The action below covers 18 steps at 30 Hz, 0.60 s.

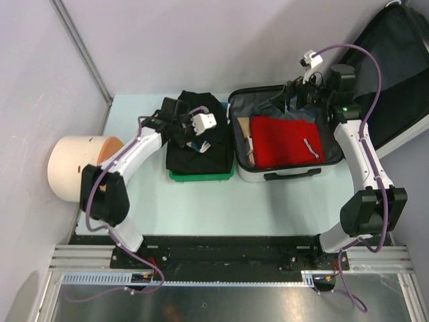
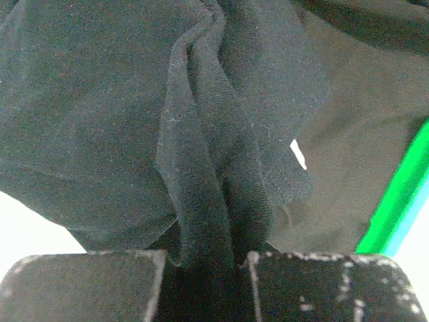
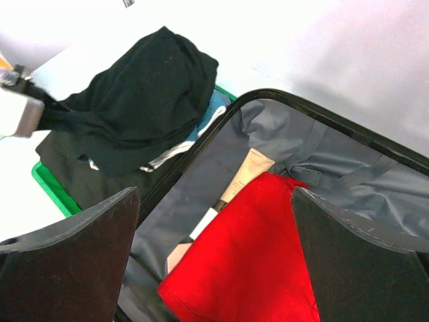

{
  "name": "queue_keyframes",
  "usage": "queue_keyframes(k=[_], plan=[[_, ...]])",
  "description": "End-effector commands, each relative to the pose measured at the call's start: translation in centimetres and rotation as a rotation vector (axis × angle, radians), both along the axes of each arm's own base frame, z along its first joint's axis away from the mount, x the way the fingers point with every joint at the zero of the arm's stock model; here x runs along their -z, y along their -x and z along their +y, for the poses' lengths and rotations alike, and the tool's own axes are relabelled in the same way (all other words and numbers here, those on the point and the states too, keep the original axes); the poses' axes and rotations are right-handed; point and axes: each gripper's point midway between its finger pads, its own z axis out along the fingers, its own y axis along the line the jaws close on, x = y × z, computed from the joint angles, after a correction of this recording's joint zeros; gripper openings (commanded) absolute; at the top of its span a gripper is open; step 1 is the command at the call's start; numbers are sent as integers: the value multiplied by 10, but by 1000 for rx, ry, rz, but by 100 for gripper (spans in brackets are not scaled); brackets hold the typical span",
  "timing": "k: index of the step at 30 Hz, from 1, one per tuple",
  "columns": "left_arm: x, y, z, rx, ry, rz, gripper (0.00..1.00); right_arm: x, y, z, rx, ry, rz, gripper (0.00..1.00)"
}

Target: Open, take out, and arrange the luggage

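The luggage (image 1: 285, 173) lies open on the table, its lid (image 1: 395, 74) leaning up at the back right. Inside its grey lining (image 3: 335, 154) lie a red cloth (image 1: 288, 142) and a cream tube (image 3: 244, 178). My left gripper (image 1: 194, 137) is shut on a fold of black clothing (image 2: 201, 168) over the green tray (image 1: 201, 176). My right gripper (image 3: 214, 198) is open and empty, hovering above the back of the open case (image 1: 295, 100), over the red cloth (image 3: 261, 261).
A cream cylinder (image 1: 74, 168) lies on its side at the far left. The green tray's edge (image 2: 395, 201) shows beside the black clothes (image 3: 134, 100). Grey walls close in the back and left.
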Motion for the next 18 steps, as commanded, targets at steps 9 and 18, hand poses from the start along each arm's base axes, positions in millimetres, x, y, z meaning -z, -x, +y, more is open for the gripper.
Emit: queue_keyframes(k=[9, 18], plan=[[25, 64, -10, 101, 30, 138, 69, 65, -17, -11, 12, 184, 134, 100], [-69, 90, -14, 120, 179, 15, 100, 178, -16, -31, 90, 432, 460, 88]])
